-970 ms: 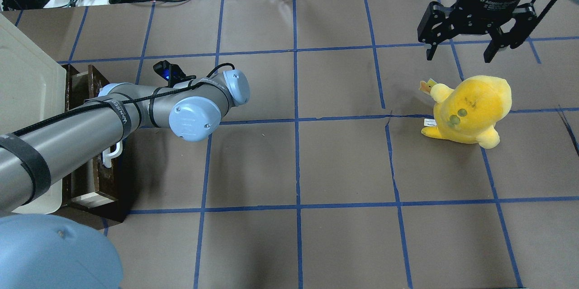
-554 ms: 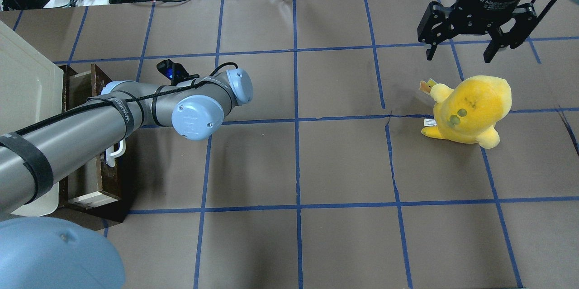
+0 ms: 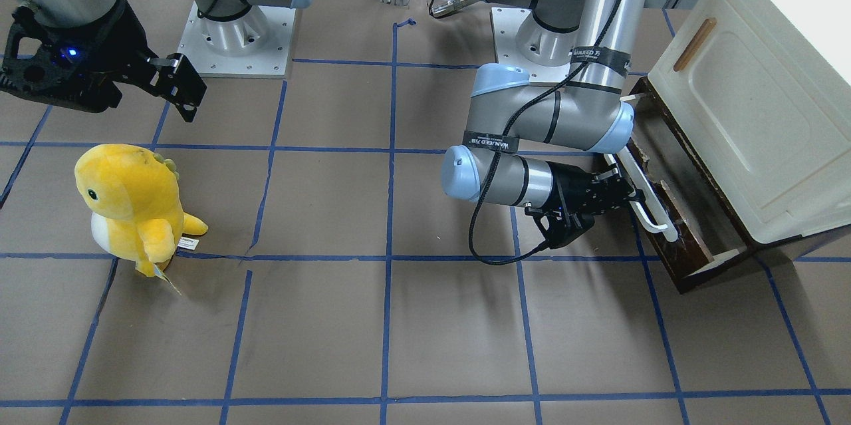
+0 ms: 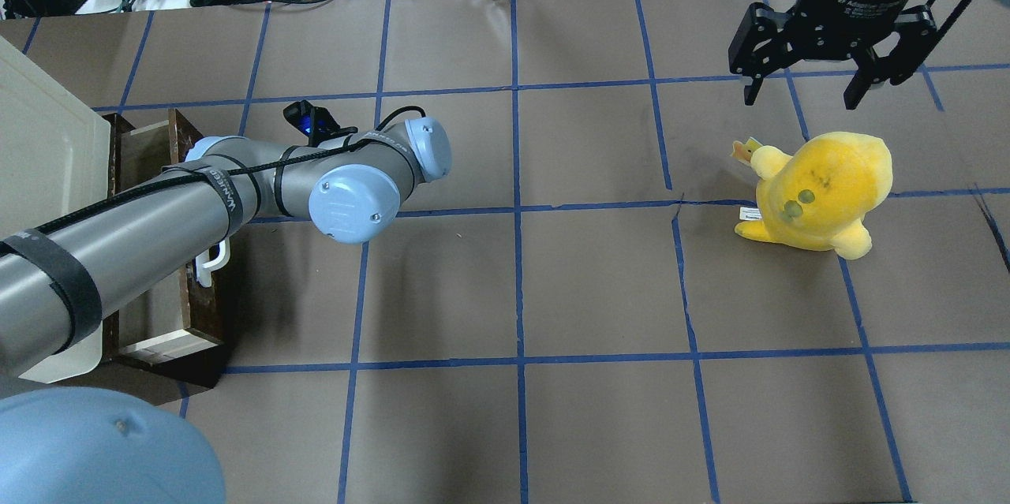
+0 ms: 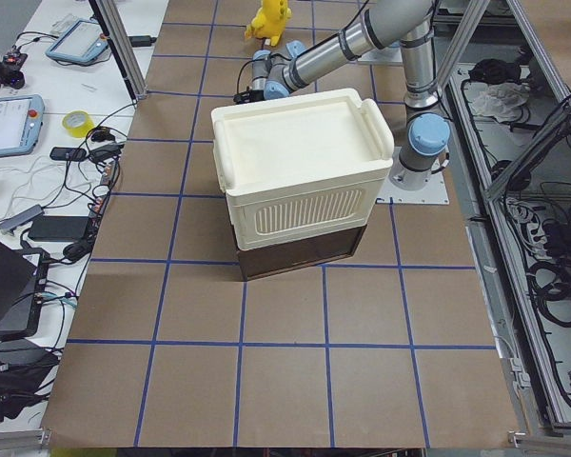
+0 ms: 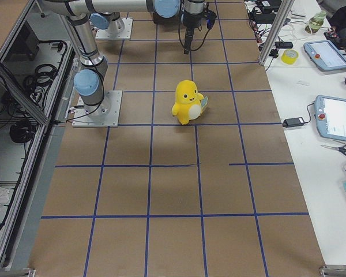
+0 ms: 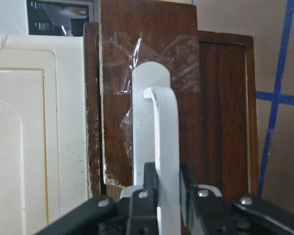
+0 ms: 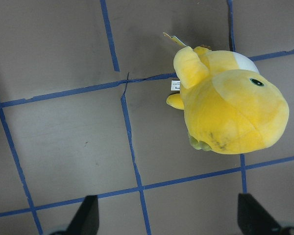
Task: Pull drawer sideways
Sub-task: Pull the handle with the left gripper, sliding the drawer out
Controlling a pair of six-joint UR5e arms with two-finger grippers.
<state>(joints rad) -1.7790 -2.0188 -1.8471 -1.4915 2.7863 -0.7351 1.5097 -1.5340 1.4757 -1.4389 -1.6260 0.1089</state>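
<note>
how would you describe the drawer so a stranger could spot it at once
Find the big cream-white cabinet on the robot's left half of the table. At its base, the drawer juts out, long and shallow. Unlike the cream door above with its small wooden handle, it has a worn dark brown front and a long white bar handle, held by the left gripper.

"WANJEED" stands in white letters on the black strap (image 3: 490,141) round the left arm (image 3: 552,120) near its wrist, and again on a second strap (image 3: 594,52) higher up; the right gripper (image 4: 800,99) bears white print on its black body beginning "2F Adaptive", the rest too small; the yellow plush's tag (image 4: 750,213) is unreadable.
</note>
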